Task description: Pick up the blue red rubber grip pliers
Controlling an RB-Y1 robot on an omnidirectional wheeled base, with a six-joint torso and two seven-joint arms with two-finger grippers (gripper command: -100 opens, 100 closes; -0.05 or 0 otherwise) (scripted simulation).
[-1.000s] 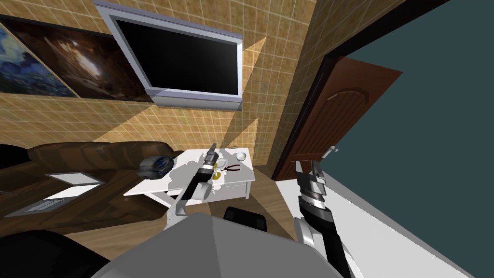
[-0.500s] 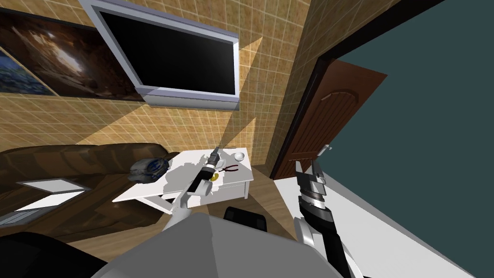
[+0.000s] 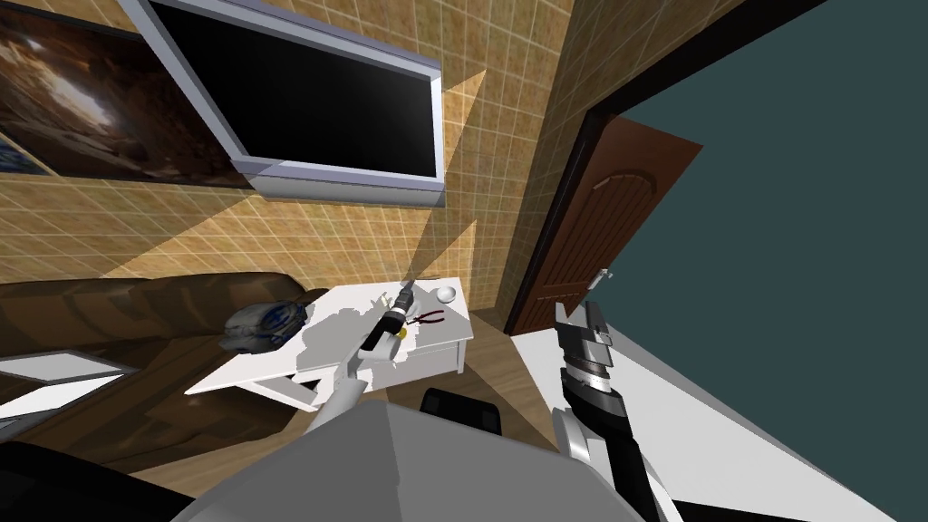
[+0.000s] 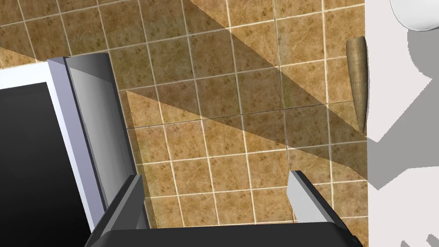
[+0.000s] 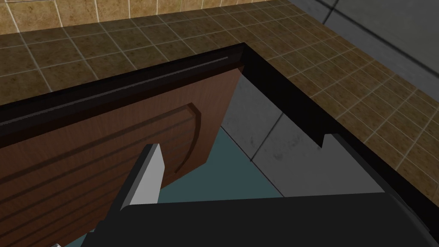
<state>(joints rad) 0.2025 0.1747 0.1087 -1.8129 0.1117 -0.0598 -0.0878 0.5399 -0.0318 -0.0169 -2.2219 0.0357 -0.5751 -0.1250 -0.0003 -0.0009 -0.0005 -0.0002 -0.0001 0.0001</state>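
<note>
Presently, head view: pliers (image 3: 428, 318) lie on the white table (image 3: 272, 367) just right of the left gripper (image 3: 408, 288), long axis across its arm; right gripper (image 3: 578, 314) well apart, fingers spread. Left wrist view: fingers (image 4: 306, 197) apart. Right wrist view: door (image 5: 107, 141) ahead.

A TV (image 3: 299, 100) hangs on the tan tiled wall (image 3: 507, 136), a painting (image 3: 63, 100) beside it. Below stands a white table (image 3: 263, 367), just beside a brown sofa (image 3: 136, 304). A white bowl (image 3: 445, 293) sits near the table's far corner, with a small yellow thing (image 3: 401, 333) nearer its middle and a slim brown cone (image 4: 359, 81) at its wall edge. A blue-grey lump (image 3: 258, 323) rests on the table's end by the sofa. A brown door (image 3: 603, 227) stands open against a teal wall (image 3: 816, 227)
</note>
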